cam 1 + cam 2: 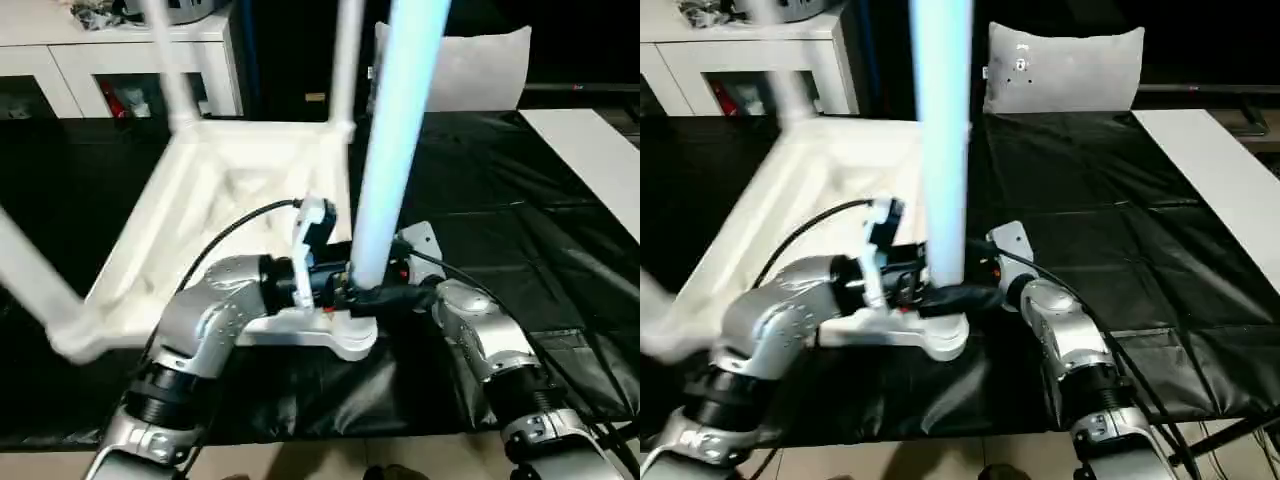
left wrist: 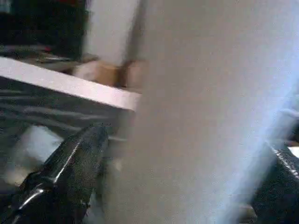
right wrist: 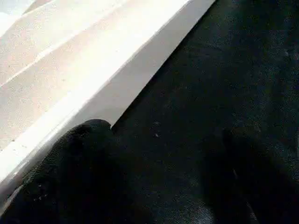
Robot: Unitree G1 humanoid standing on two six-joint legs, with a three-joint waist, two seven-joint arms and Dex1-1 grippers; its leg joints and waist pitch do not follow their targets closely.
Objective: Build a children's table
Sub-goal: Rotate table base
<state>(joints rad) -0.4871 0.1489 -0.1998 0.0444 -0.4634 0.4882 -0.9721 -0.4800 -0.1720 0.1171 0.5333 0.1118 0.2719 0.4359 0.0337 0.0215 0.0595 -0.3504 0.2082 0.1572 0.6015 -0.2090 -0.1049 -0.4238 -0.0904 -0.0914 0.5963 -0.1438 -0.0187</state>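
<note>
The children's table lies upside down on the black cloth, its ribbed tabletop [image 1: 230,200] facing up. Three white legs stand in their corners: far left [image 1: 170,60], far right [image 1: 345,60] and near left [image 1: 35,280]. A fourth leg [image 1: 395,150] stands upright at the near right corner socket [image 1: 350,340]. My left gripper [image 1: 335,285] is open at that leg's base, one black finger [image 2: 70,177] on each side of it. My right gripper [image 1: 385,297] is open beside the same base, with black cloth showing between its fingers [image 3: 79,163].
A white cabinet [image 1: 120,60] with glass doors stands at the back left. A grey pillow [image 1: 470,65] leans at the back, right of centre. A flat white board [image 1: 590,150] lies at the right edge. Black cloth [image 1: 480,200] covers the work surface.
</note>
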